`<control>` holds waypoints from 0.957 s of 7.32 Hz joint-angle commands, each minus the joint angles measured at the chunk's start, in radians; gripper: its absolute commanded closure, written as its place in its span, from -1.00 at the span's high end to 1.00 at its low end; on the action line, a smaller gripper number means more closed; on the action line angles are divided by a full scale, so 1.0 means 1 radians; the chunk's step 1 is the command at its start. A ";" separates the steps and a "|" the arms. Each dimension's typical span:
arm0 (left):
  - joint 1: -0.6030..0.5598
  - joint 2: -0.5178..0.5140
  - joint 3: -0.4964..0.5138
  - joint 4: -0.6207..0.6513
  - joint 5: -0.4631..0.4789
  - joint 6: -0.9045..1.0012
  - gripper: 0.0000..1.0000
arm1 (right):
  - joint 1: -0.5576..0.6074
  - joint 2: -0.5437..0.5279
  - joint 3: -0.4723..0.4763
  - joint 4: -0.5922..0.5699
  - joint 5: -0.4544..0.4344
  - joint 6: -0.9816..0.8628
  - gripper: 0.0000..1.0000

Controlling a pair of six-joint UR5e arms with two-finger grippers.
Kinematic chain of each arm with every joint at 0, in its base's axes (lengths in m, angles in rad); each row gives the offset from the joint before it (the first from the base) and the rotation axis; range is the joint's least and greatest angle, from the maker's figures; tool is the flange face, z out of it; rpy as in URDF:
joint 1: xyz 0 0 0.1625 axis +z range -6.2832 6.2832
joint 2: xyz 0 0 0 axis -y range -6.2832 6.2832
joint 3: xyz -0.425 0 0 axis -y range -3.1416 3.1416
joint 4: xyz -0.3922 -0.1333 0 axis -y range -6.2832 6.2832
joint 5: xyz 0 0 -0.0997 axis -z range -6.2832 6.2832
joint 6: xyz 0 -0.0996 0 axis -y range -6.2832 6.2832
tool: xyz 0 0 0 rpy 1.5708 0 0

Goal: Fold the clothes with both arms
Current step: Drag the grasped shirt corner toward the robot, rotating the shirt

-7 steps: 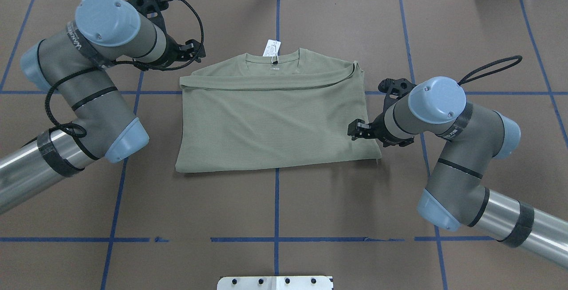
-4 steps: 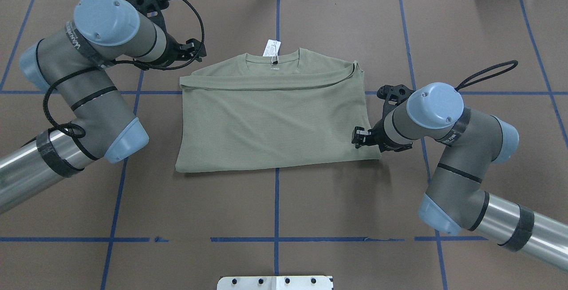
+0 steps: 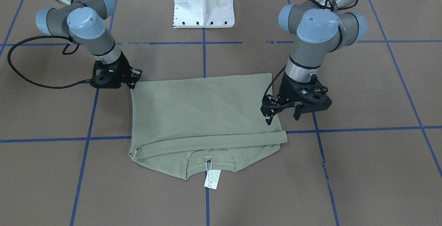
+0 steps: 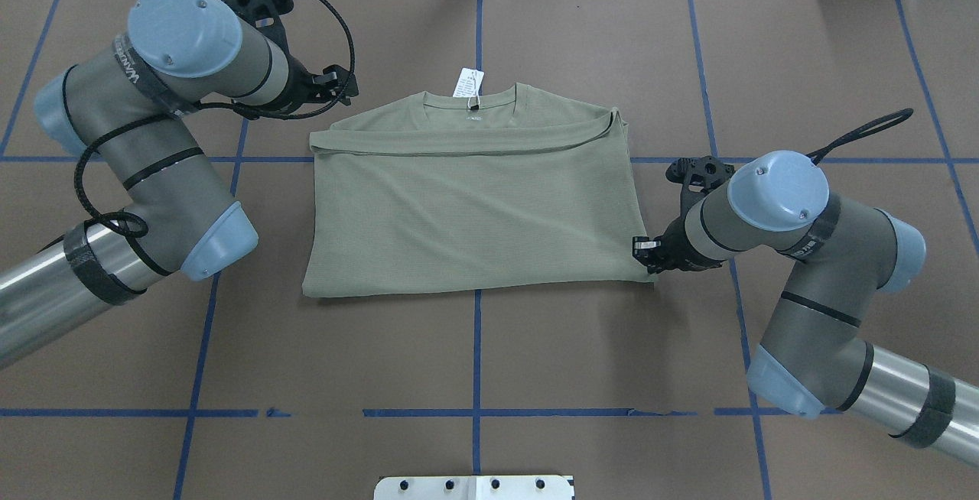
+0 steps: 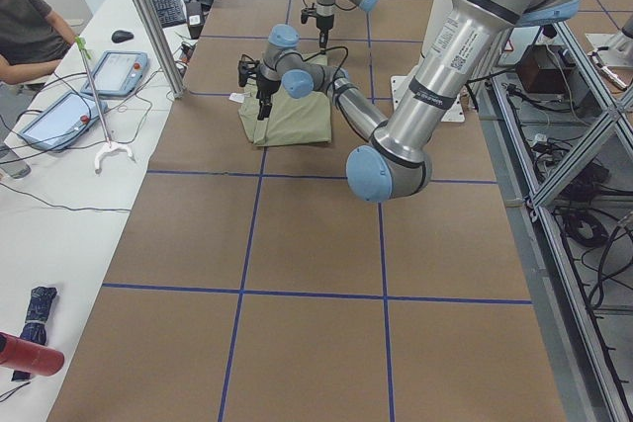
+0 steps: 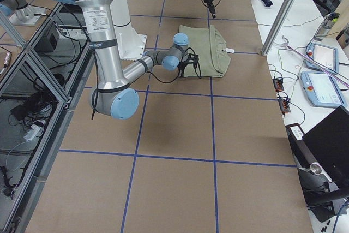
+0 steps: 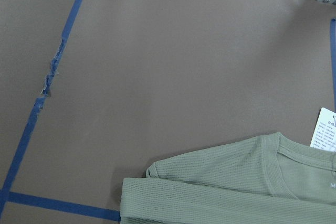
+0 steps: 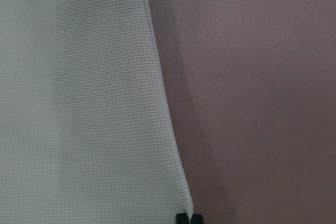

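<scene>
The sage-green shirt (image 4: 474,209) lies flat and folded on the brown table, neck and white hang tag (image 4: 468,82) at the far side. It also shows in the front view (image 3: 203,115). My left gripper (image 4: 342,86) hovers just off the shirt's far-left shoulder corner. In the front view it (image 3: 282,118) is open and empty. My right gripper (image 4: 641,246) is low at the shirt's near-right corner. In the right wrist view its fingertips (image 8: 182,218) are together at the corner of the cloth (image 8: 79,103), with the cloth pinched between them.
The white pedestal base (image 3: 203,5) stands at the robot's side of the table. Blue tape lines (image 4: 476,355) cross the brown surface. In the exterior left view a person (image 5: 25,27) sits at a side bench with tablets (image 5: 121,58).
My right gripper has slid right and toward the robot, from over the shirt's right part to its near-right corner. The left arm has hardly moved. The shirt lies as before.
</scene>
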State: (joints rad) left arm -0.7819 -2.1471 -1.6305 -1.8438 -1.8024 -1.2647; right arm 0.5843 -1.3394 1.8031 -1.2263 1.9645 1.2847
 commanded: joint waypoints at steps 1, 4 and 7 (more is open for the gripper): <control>0.000 0.004 -0.014 0.002 0.001 -0.002 1.00 | -0.033 -0.064 0.088 -0.004 0.027 0.013 -1.00; 0.000 0.007 -0.075 0.061 0.001 -0.002 1.00 | -0.226 -0.304 0.335 -0.002 0.027 0.060 -1.00; 0.001 0.010 -0.097 0.069 0.003 -0.004 1.00 | -0.441 -0.343 0.403 -0.002 0.074 0.180 -1.00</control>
State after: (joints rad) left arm -0.7810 -2.1374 -1.7220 -1.7769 -1.7999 -1.2684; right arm 0.2202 -1.6728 2.1841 -1.2291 2.0181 1.4179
